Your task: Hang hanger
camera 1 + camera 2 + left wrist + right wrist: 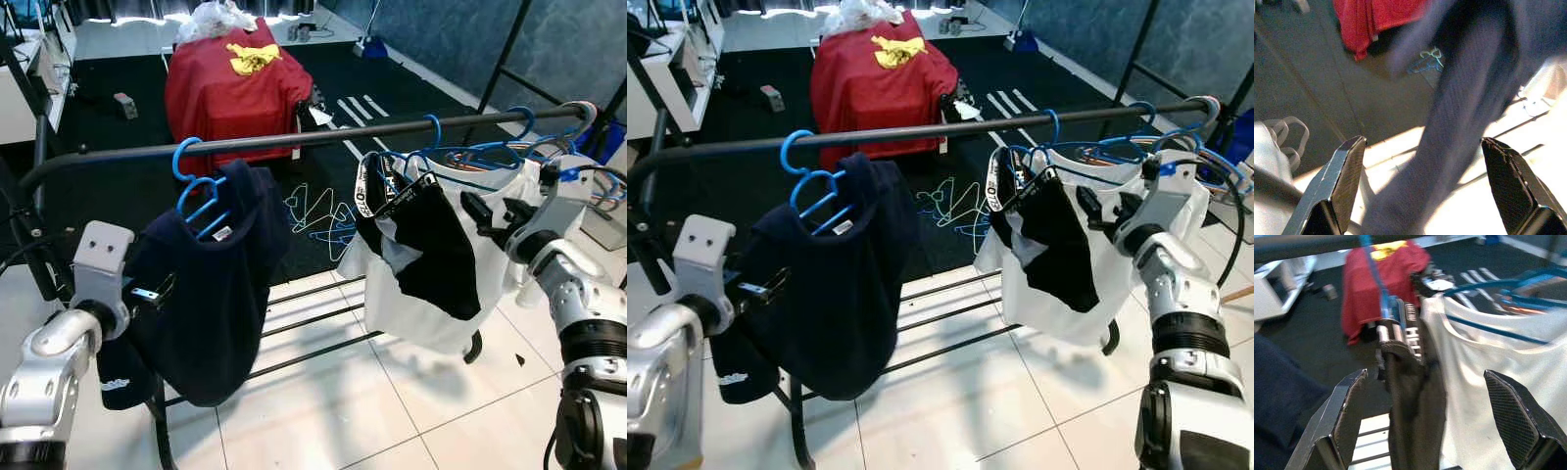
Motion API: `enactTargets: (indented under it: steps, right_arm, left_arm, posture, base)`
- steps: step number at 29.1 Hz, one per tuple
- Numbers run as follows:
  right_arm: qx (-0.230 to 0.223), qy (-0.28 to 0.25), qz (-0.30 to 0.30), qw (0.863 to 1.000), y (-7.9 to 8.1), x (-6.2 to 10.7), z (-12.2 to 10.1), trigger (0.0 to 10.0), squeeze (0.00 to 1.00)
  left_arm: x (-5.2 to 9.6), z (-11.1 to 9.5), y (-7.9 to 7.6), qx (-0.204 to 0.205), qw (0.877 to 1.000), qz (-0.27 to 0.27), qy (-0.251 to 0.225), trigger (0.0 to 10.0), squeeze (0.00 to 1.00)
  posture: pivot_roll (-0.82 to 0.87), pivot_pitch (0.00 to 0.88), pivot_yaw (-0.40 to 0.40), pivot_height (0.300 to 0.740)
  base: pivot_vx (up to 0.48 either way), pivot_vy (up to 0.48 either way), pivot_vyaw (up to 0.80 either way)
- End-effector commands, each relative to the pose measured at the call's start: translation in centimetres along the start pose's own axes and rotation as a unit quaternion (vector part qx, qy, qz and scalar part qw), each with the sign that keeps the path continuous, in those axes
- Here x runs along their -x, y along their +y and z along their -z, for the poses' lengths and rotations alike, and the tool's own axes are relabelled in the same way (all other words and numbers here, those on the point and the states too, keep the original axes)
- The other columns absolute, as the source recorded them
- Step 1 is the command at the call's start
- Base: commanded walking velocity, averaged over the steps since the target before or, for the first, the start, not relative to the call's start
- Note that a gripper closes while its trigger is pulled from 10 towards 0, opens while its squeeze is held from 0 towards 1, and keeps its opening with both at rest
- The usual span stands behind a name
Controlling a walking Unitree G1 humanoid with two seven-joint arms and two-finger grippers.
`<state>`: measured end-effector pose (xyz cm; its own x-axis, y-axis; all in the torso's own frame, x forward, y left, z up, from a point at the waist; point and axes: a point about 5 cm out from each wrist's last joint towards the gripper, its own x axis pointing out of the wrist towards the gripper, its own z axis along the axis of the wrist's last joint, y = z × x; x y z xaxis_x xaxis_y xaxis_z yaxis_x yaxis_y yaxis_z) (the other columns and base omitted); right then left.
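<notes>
Where tiles (372, 411) meet carpet (118, 137): rack (294, 142).

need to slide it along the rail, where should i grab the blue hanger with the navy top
Probably the blue hanger's neck, just under the hook over the black rail. It stands bare above the navy top. Come from the robot's side; the open left gripper is nearest.
</notes>
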<state>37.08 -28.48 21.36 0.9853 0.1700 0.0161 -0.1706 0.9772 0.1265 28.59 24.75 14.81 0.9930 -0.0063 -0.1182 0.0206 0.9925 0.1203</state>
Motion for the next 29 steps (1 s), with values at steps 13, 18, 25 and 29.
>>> enactTargets:
  steps: [13,18,25,29]
  right_arm:
    - [0.028,0.011,-0.020,0.999,0.0,-0.1,-0.3,10.0,0.00]
    - [0.043,0.022,-0.030,0.998,0.1,-0.3,0.0,10.0,0.00]
    - [0.039,0.011,-0.116,0.992,3.0,-1.1,0.8,10.0,0.00]
    - [0.033,0.000,-0.155,0.987,4.9,-1.8,1.0,10.0,0.00]
  left_arm:
    - [0.7,-2.4,-1.5,0.090,0.990,0.040,-0.099,10.0,0.00]
    - [1.3,-4.3,-2.9,0.106,0.975,0.130,-0.147,10.0,0.00]
    - [0.7,-4.3,-4.1,0.110,0.975,0.125,-0.149,10.0,0.00]
    - [0.7,-4.8,-5.2,0.122,0.968,0.146,-0.163,10.0,0.00]
  posture:
    - [0.03,0.129,-0.061,0.740]
    - [0.03,0.122,-0.056,0.740]
    - [0.02,0.116,-0.057,0.740]
    - [0.02,0.112,-0.057,0.740]
  base:
    - [0.000,-0.320,0.31]
    - [0.000,0.000,0.00]
    - [0.000,0.000,0.00]
    - [0.000,0.000,0.00]
